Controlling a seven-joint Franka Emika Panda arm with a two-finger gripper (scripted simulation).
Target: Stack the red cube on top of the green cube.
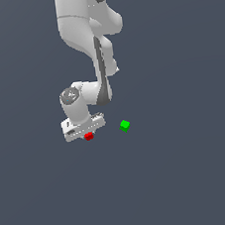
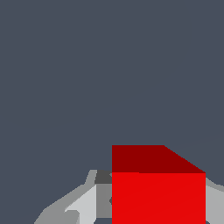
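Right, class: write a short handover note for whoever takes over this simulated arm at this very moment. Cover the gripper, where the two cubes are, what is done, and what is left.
Gripper: the white robot gripper sits low over the small bright red cube; the wrist view shows the red cube between the fingers. Whether they are clamped on it cannot be told.
Cubes: the small bright green cube stands apart, toward the exterior view's right of the red one, with nothing on it.
Done: gripper brought to the red cube.
Left: confirm the grasp, lift, carry over the green cube, set down, release.

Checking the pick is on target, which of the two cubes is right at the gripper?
The red cube, sitting right under the gripper. The green cube stands apart, toward the exterior view's right.
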